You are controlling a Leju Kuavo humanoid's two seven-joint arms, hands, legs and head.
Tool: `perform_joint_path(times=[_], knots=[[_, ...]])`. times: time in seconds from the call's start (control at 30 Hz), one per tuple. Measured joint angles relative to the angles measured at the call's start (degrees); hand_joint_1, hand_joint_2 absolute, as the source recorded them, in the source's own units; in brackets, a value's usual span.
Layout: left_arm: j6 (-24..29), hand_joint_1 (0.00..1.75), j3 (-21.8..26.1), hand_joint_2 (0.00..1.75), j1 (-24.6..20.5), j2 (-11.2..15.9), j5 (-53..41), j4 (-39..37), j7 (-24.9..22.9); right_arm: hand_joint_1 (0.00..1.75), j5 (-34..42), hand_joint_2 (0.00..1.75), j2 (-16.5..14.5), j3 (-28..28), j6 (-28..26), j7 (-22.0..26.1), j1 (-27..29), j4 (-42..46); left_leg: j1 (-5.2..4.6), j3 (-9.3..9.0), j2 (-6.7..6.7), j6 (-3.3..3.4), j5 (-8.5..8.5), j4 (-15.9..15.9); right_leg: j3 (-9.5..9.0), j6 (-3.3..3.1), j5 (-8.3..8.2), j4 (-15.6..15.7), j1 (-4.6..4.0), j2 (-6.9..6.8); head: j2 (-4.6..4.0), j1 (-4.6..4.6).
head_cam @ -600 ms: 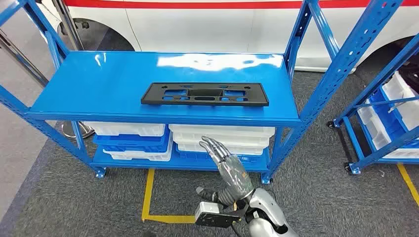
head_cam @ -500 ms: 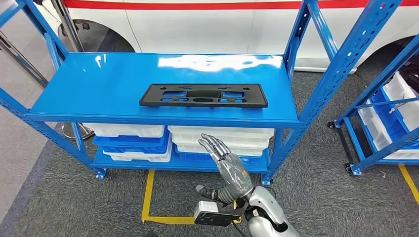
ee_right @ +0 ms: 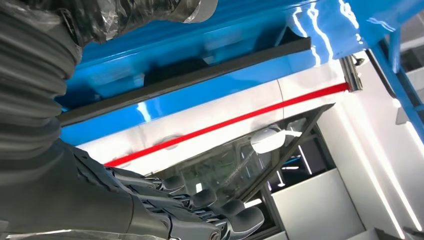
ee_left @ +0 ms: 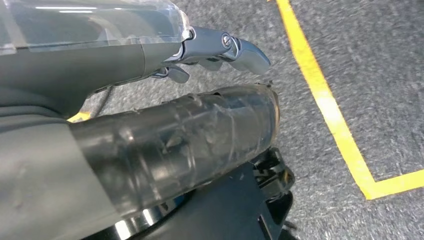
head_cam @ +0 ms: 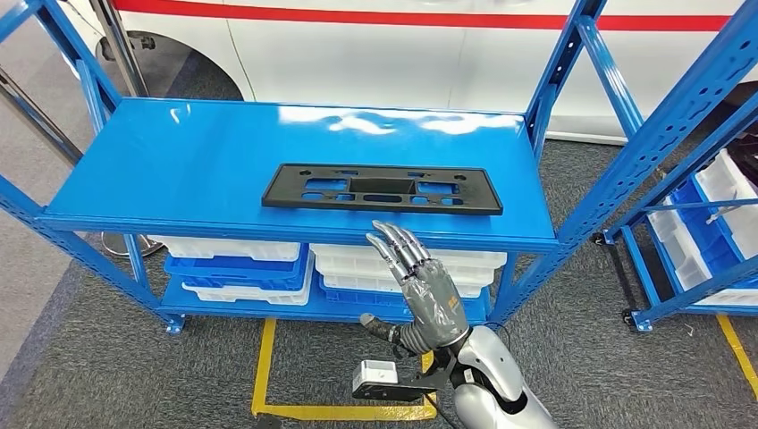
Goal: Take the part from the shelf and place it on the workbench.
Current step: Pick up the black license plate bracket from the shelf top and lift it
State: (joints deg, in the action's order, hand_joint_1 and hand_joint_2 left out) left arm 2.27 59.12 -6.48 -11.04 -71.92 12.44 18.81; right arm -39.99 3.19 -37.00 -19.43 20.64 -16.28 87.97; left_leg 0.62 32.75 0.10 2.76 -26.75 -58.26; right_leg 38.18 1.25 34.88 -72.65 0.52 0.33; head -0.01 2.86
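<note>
Part (head_cam: 383,189) flat on shelf (head_cam: 179,161), long axis left-right, right hand (head_cam: 420,286) near

The part is a long, flat black plastic plate (head_cam: 382,189) with several rectangular cutouts along its length. It lies flat on the top level of the blue shelf (head_cam: 179,161), lengthwise along it. It sits near the shelf's front edge, toward the right half.

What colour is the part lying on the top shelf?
Black. The part shows best in the head view, flat on the blue shelf.
</note>
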Motion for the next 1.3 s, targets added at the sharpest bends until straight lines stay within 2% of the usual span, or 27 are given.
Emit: perform_joint_path(times=[0.03, 0.07, 0.1, 0.17, 0.2, 0.23, 0.33, 0.4, 0.43, 0.5, 0.53, 0.57, 0.6, 0.67, 0.7, 0.77, 0.87, 0.9, 0.93, 1.0, 1.03, 1.07, 1.1, 1.17, 1.2, 1.23, 1.3], knots=[[0.0, 0.0, -0.1, 0.0, 0.0, 0.0, -0.1, 0.0, -0.1, 0.0, -0.2, 1.75, 0.1, 0.0, 0.0, -0.1, 0.0, 0.0, 0.0, -0.42, -0.04, 0.04, -0.35, 0.0, 1.85, 0.11, -0.17, -2.2, 0.1, 0.0, 0.0, -0.01], [0.0, 0.0, -0.2, 0.0, 0.0, 0.0, -0.2, 0.0, -0.1, 0.0, -0.5, 1.75, 0.2, 0.0, -0.1, -0.2, -0.1, 0.0, 0.0, -0.98, -0.09, -0.01, -0.77, 0.0, 2.73, 0.15, -1.64, -2.2, 0.2, -0.01, 0.0, 0.0], [0.0, 0.0, -0.2, 0.0, 0.0, 0.0, -0.2, 0.0, -0.2, 0.0, -0.7, 1.75, 0.3, 0.0, -0.1, -0.3, -0.2, 0.0, 0.01, -1.64, -0.16, -0.12, -1.23, 0.0, 2.48, 0.1, -4.17, 0.0, 0.28, -0.02, 0.01, -0.01], [0.0, 0.0, -0.3, 0.0, 0.0, -0.1, -0.3, 0.0, -0.3, 0.0, -1.1, 1.75, 0.4, 0.0, -0.4, -0.6, -0.6, 0.1, -0.08, -2.9, -0.24, -0.56, -2.25, 0.0, 0.29, -0.25, -9.25, 7.1, 0.2, -0.09, 0.01, 0.01], [0.0, 0.0, -0.4, 0.0, 0.0, -0.1, -0.3, 0.0, -0.4, 0.0, -1.2, 1.75, 0.5, 0.0, -0.5, -0.6, -0.8, 0.2, -0.17, -3.24, -0.3, -0.87, -2.66, -0.1, -0.86, -0.53, -10.26, 9.9, 0.06, -0.13, 0.01, 0.02], [0.0, 0.0, -0.5, 0.0, -0.1, -0.2, -0.4, 0.0, -0.4, 0.0, -1.3, 1.75, 0.6, 0.0, -0.6, -0.7, -1.0, 0.2, -0.24, -3.37, -0.31, -1.19, -2.95, -0.1, -1.51, -0.82, -10.39, 11.5, -0.11, -0.15, 0.01, -0.01], [0.0, 0.0, -0.5, 0.0, -0.3, -0.2, -0.4, 0.0, -0.5, 0.0, -1.8, 1.75, 0.8, -0.1, -0.7, -0.9, -1.3, 0.5, -0.23, -3.55, -0.18, -2.06, -3.48, 0.2, -2.25, -1.69, -9.44, 12.6, -0.14, 0.04, 0.0, -0.08], [0.0, 0.0, -0.6, 0.0, -0.4, -0.2, -0.4, 0.0, -0.6, 0.0, -2.1, 1.75, 0.9, -0.1, -0.7, -0.9, -1.5, 0.7, -0.14, -2.63, -0.15, -2.6, -4.77, -2.1, -3.1, -2.33, -9.16, 13.3, 0.11, 0.01, 0.01, -0.11], [0.0, 0.0, -0.6, 0.0, -0.4, -0.2, -0.4, 0.0, -0.6, 0.01, -2.1, 1.75, 0.9, -0.1, -0.7, -1.0, -1.7, 0.7, -0.06, -1.08, -0.15, -2.8, -5.97, -5.1, -3.55, -2.64, -8.95, 13.5, 0.16, -0.08, 0.0, -0.14], [0.0, 0.0, -0.6, 0.0, -0.4, -0.2, -0.4, 0.0, -0.6, 0.04, -2.2, 1.75, 1.0, -0.1, -0.7, -0.9, -1.9, 0.8, -0.02, 3.62, -0.16, -3.12, -8.32, -12.9, -4.19, -3.06, -8.37, 13.6, 0.1, -0.19, 0.01, -0.15], [0.0, 0.0, -0.6, 0.0, -0.3, -0.2, -0.4, 0.0, -0.6, 0.06, -2.2, 1.75, 1.0, -0.1, -0.7, -0.9, -1.9, 0.7, 0.0, 5.66, -0.15, -3.23, -8.47, -15.6, -4.59, -3.11, -8.03, 13.6, 0.07, -0.17, 0.01, -0.15], [0.0, 0.0, -0.6, 0.0, -0.2, -0.2, -0.4, 0.0, -0.6, 0.07, -2.2, 1.75, 1.1, -0.1, -0.7, -0.9, -1.9, 0.7, 0.03, 6.81, -0.15, -3.29, -7.39, -16.3, -5.09, -3.09, -7.66, 13.6, 0.06, -0.09, 0.01, -0.15], [0.0, 0.0, -0.6, 0.0, -0.2, -0.2, -0.4, 0.0, -0.6, 0.1, -2.2, 1.75, 1.1, -0.1, -0.7, -1.0, -1.9, 0.7, 0.05, 6.89, -0.15, -3.26, -5.16, -14.8, -5.71, -3.01, -7.23, 13.6, 0.06, 0.01, 0.01, -0.16], [-0.1, 0.0, -0.6, 0.0, -0.1, -0.2, -0.4, 0.0, -0.7, 0.12, -2.3, 1.75, 1.1, -0.1, -0.7, -1.0, -2.0, 0.7, 0.01, 4.78, -0.17, -2.95, 0.22, -7.9, -6.96, -2.67, -6.28, 13.6, 0.02, 0.14, 0.01, -0.14], [0.0, 0.0, -0.6, 0.0, -0.1, -0.2, -0.4, 0.0, -0.7, 0.13, -2.3, 1.75, 1.1, -0.2, -0.7, -1.1, -2.0, 0.7, -0.1, 3.56, -0.19, -2.72, 1.7, -4.7, -7.29, -2.39, -5.86, 13.5, -0.07, 0.19, 0.0, -0.15], [-0.1, 0.0, -0.6, 0.0, -0.3, -0.2, -0.4, 0.0, -0.7, 0.12, -2.4, 1.75, 1.1, -0.2, -0.7, -1.3, -2.1, 0.8, -0.35, 2.4, -0.24, -2.11, 1.69, -1.8, -7.31, -1.78, -5.39, 13.5, -0.21, 0.22, 0.0, -0.13], [-0.1, 0.0, -0.6, 0.0, -0.3, -0.2, -0.4, 0.0, -0.7, 0.12, -2.5, 1.75, 1.2, -0.4, -0.7, -1.5, -2.3, 0.9, -0.15, 1.77, -0.28, -1.16, 1.09, -0.7, -7.33, -0.92, -4.74, 13.3, -0.2, 0.11, 0.01, -0.13], [-0.1, 0.0, -0.6, 0.0, -0.3, -0.2, -0.4, 0.0, -0.7, 0.13, -2.6, 1.75, 1.2, -0.4, -0.7, -1.6, -2.4, 0.9, 0.0, 1.42, -0.26, -0.83, 1.01, -0.4, -6.79, -0.66, -4.07, 12.0, -0.19, 0.05, 0.01, -0.12], [-0.1, 0.0, -0.7, 0.0, -0.3, -0.3, -0.4, 0.0, -0.6, 0.13, -2.6, 1.75, 1.2, -0.5, -0.7, -1.6, -2.5, 1.0, 0.11, 1.06, -0.23, -0.5, 0.88, -0.1, -5.5, -0.43, -2.98, 9.5, -0.14, 0.0, 0.01, -0.11], [-0.2, 0.0, -0.7, 0.0, -0.4, -0.3, -0.4, 0.0, -0.6, 0.14, -2.7, 1.75, 1.3, -0.6, -0.6, -1.7, -2.4, 0.9, 0.07, 0.49, -0.21, -0.06, 0.36, -0.1, -0.92, -0.13, -0.55, 1.9, -0.04, -0.04, 0.01, -0.1], [-0.3, 0.0, -0.7, 0.0, -0.4, -0.3, -0.4, 0.0, -0.6, 0.14, -2.8, 1.75, 1.4, -0.6, -0.6, -1.7, -2.3, 0.9, 0.05, 0.13, -0.23, 0.02, 0.04, -0.1, 1.35, -0.04, -0.13, -1.2, 0.04, -0.04, 0.01, -0.1], [-0.3, 0.0, -0.7, 0.0, -0.4, -0.3, -0.4, 0.0, -0.6, 0.16, -2.8, 1.75, 1.6, -0.6, -0.6, -1.7, -2.2, 0.9, 0.04, -0.36, -0.27, 0.02, -0.35, -0.1, 2.81, -0.02, -0.87, -2.5, 0.1, -0.05, 0.01, -0.1], [-0.4, 0.0, -0.7, 0.0, -0.3, -0.3, -0.4, 0.0, -0.6, 0.19, -2.9, 1.75, 1.6, -0.7, -0.6, -1.8, -2.2, 0.9, 0.03, -0.95, -0.32, -0.04, -0.78, -0.1, 3.17, -0.08, -2.79, -1.6, 0.15, -0.05, 0.01, -0.09], [-0.4, 0.0, -0.7, 0.0, -0.2, -0.3, -0.4, 0.0, -0.6, 0.32, -3.0, 1.75, 1.7, -0.7, -0.6, -1.9, -2.2, 0.9, 0.04, -2.23, -0.41, -0.32, -1.8, -0.1, 1.19, -0.46, -8.18, 5.2, 0.14, -0.06, 0.01, -0.08], [-0.5, 0.0, -0.7, 0.0, -0.2, -0.3, -0.4, 0.0, -0.6, 0.39, -3.0, 1.75, 1.8, -0.7, -0.6, -1.9, -2.2, 0.8, -0.06, -2.72, -0.46, -0.6, -2.27, -0.1, -0.11, -0.72, -9.94, 8.5, -0.01, -0.08, 0.01, -0.08], [-0.5, 0.0, -0.7, 0.0, -0.2, -0.4, -0.4, 0.0, -0.7, 0.51, -3.0, 1.75, 1.8, -0.7, -0.6, -2.0, -2.3, 0.8, -0.14, -2.97, -0.49, -0.89, -2.64, -0.2, -1.08, -1.01, -10.61, 10.8, -0.15, -0.1, 0.01, -0.08], [-0.5, 0.0, -0.7, 0.0, -0.4, -0.4, -0.4, 0.0, -0.7, 0.89, -3.1, 1.75, 1.9, -0.7, -0.6, -2.0, -2.3, 0.7, -0.27, -3.18, -0.46, -1.49, -3.02, 0.0, -1.7, -1.53, -9.97, 12.2, -0.44, -0.03, 0.01, -0.11]])
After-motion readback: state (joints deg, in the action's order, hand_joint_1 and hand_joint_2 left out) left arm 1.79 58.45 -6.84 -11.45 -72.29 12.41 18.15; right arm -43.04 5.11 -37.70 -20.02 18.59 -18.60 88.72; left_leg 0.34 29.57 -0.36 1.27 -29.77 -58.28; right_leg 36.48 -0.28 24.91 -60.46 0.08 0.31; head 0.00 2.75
